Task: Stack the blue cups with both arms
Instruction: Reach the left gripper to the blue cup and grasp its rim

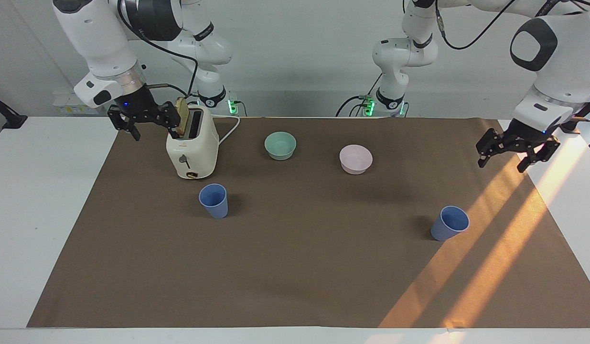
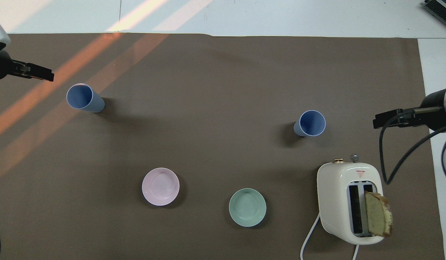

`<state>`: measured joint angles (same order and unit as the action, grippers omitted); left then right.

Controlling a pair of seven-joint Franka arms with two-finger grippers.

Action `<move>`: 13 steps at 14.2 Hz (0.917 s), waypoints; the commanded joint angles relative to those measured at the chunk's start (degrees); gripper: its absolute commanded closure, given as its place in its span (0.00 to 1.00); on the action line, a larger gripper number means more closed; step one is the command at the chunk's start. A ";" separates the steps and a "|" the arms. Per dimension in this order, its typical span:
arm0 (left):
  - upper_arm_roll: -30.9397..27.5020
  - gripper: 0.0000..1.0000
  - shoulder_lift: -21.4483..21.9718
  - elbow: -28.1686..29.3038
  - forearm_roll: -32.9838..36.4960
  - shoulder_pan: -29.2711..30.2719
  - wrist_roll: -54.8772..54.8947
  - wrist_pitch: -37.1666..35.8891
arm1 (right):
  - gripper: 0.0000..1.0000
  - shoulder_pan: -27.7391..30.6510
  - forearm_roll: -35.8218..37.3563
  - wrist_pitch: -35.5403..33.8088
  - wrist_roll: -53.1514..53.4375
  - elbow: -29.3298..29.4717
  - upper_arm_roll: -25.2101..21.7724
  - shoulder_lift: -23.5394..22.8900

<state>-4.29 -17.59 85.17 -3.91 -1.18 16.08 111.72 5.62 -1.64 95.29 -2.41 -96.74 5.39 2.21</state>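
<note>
Figure: facing view, read from the right arm's end of the table to the left arm's end. The right gripper point(image 1: 143, 125) hung with its fingers spread wide and nothing between them, just beside the cream toaster point(image 1: 192, 150), in whose slot a bread slice point(image 1: 182, 117) stood upright. A blue cup point(image 1: 213, 200) stood upright and empty on the brown mat point(image 1: 295, 267), farther from the robots than the toaster. The mint-green bowl point(image 1: 280, 145) and pale pink bowl point(image 1: 355, 159) lay empty, nearer to the robots than either cup. The second blue cup point(image 1: 449, 223) stood upright and empty toward the left arm's end. The left gripper point(image 1: 510, 155) hovered wide open and empty over the mat's edge, apart from that cup.
</note>
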 commanded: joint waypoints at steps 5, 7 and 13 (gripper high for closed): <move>-0.02 0.00 -3.07 9.74 -3.20 1.18 3.87 11.40 | 0.00 0.98 -0.82 -0.89 -1.72 0.06 0.50 0.60; -0.02 0.00 -3.16 12.63 -3.20 1.18 3.96 13.25 | 0.00 0.98 -0.82 -0.89 -1.72 0.06 0.50 0.60; 0.07 0.15 -4.83 15.02 -4.00 0.57 3.61 16.87 | 0.00 0.98 -0.82 -0.89 -1.72 0.06 0.50 0.60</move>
<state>-4.13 -22.49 98.52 -6.87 -0.45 18.73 126.59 5.62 -1.64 95.29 -2.41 -96.74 5.39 2.21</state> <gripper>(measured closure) 0.057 0.000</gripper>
